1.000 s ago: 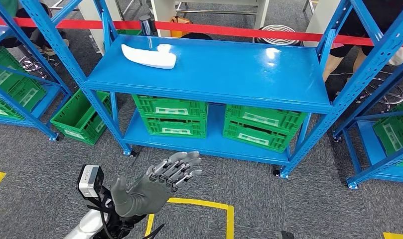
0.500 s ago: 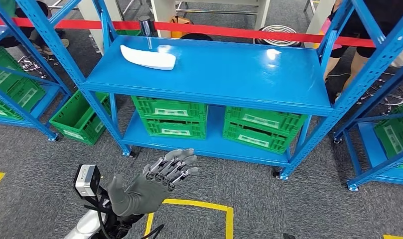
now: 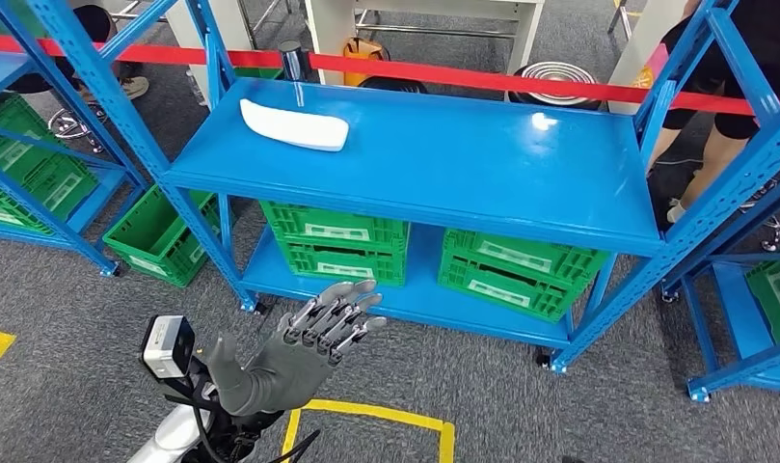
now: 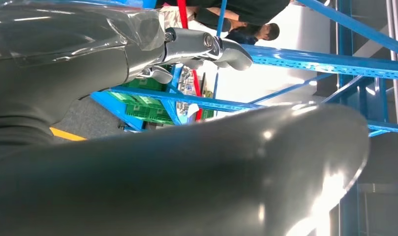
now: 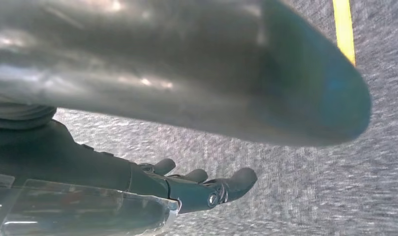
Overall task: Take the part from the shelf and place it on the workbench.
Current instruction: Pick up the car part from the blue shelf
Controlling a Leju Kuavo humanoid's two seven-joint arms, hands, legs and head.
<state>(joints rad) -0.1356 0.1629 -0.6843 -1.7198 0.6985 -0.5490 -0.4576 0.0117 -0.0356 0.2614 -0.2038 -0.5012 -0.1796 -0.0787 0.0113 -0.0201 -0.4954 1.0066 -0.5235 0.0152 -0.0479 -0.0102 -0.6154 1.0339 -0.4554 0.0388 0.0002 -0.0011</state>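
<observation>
Tape [image 3: 386, 417] in yellow marks the carpet just under my left hand [image 3: 299, 352], which hangs spread wide and holds nothing, short of the shelf's [image 3: 482, 164] front edge with open floor between. My right hand [image 5: 187, 189] hovers over grey carpet, fingers loosely apart, nothing in them. Green crates [image 3: 337, 241] on the lower level carry white labels; I cannot read them. The part [image 3: 294, 125], white and long, lies at the far left corner of the blue top level, the rest of that level bare. Red tape [image 3: 521, 82] runs behind, with a person's legs [image 3: 723, 145] beyond.
</observation>
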